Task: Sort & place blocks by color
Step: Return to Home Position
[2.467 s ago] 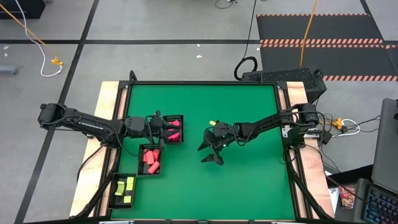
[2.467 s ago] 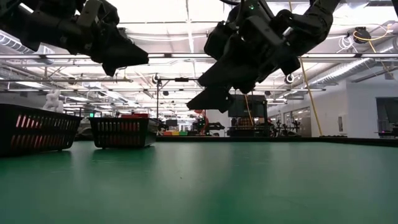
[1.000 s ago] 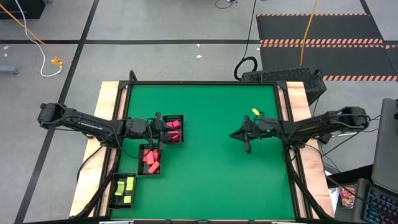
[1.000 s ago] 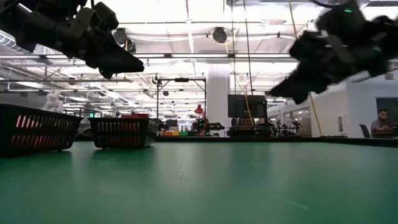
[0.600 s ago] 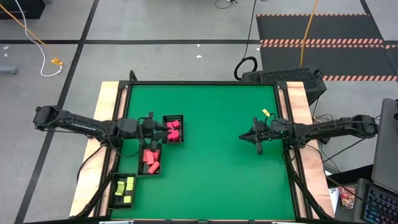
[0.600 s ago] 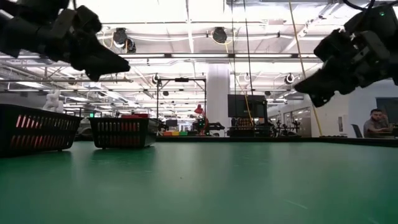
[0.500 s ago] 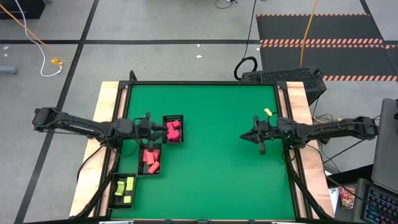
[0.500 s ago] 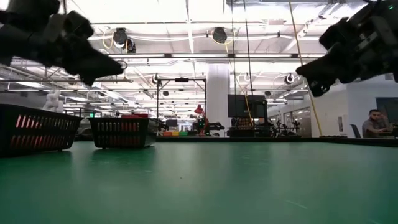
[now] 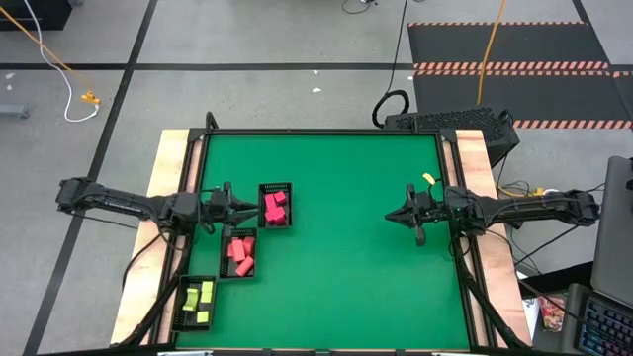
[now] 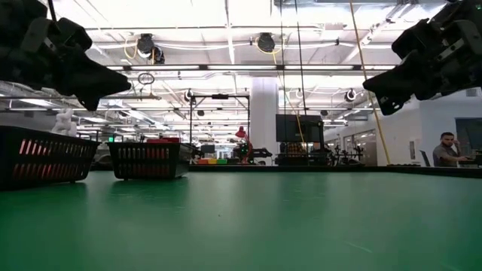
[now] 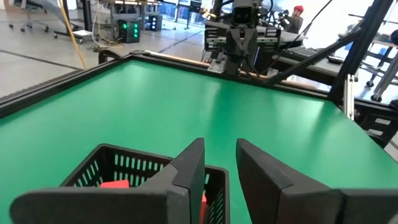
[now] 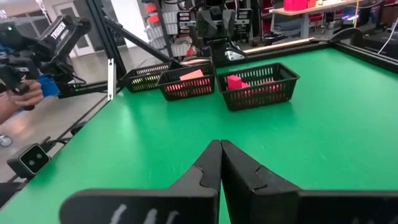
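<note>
Overhead view with low and wrist views. The green table (image 9: pixel 336 257) is filling the centre of the overhead frame. The two dark arms are reaching in from the left and right edges and hanging above its sides.

Three black mesh trays are sitting in a diagonal row at centre left. The upper tray (image 9: pixel 276 184) is holding the pink blocks (image 9: pixel 274 206). The middle tray (image 9: pixel 222 255) is holding the red blocks (image 9: pixel 239 255). The lower tray (image 9: pixel 178 307), near the lower left corner of the table, is holding the yellow blocks (image 9: pixel 202 295). Every block in view is lying inside a tray, one colour to each, so the sorting is judged complete.

The left gripper (image 9: pixel 235 202) is hovering just left of the upper tray. Its fingers are standing slightly spread, with a narrow strip of green showing between them, and gripping nothing. The right gripper (image 9: pixel 394 215) is hovering at centre right, well apart from the trays. Its fingers are pressed together and empty.

The blocks are judged to be light, rigid and smooth-faced, not fragile. Each is probably best taken from above, across two flat parallel faces near its middle. A sloped face would likely slip under the pads. The mesh walls are leaving little room for a sideways approach.
</note>
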Controlling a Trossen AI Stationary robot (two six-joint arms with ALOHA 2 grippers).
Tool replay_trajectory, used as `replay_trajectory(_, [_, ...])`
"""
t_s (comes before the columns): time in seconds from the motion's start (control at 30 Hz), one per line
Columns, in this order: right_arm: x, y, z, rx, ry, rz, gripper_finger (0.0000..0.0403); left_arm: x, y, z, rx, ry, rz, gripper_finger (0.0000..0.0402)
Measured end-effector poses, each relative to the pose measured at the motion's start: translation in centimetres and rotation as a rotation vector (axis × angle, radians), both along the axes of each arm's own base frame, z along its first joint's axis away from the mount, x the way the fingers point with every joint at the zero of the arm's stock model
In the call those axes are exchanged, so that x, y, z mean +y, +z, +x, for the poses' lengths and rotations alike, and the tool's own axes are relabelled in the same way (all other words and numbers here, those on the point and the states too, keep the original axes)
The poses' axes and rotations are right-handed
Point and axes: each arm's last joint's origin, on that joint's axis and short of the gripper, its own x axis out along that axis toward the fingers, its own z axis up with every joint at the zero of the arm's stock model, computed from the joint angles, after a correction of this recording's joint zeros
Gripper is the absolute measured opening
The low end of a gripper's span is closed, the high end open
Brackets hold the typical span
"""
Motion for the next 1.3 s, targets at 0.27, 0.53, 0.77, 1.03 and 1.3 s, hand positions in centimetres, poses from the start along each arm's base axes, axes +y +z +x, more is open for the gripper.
replay_trajectory(0.27, [0.0, -0.2, -0.4, 0.026, 0.001, -0.003, 0.0000, -0.1, 0.0, -0.8, 0.011, 0.007, 0.025, 0.0092])
replay_trajectory(0.53, [0.1, 0.0, -0.8, 0.004, 0.007, -0.029, 0.0000, -0.4, 0.3, -1.6, -0.027, -0.033, 0.058, 0.0092])
replay_trajectory(0.77, [0.1, 0.4, -1.2, -0.031, 0.010, -0.061, 0.0000, -1.0, 1.5, -2.5, -0.164, -0.134, 0.180, 0.0092])
replay_trajectory(1.03, [0.1, 0.5, -1.3, -0.045, 0.010, -0.074, 0.0000, -0.8, 1.7, -2.9, -0.201, -0.182, 0.268, 0.0092])
replay_trajectory(1.3, [0.1, 0.3, -1.3, -0.030, 0.009, -0.058, 0.0000, 0.1, 1.2, -2.7, -0.139, -0.175, 0.233, 0.0092])
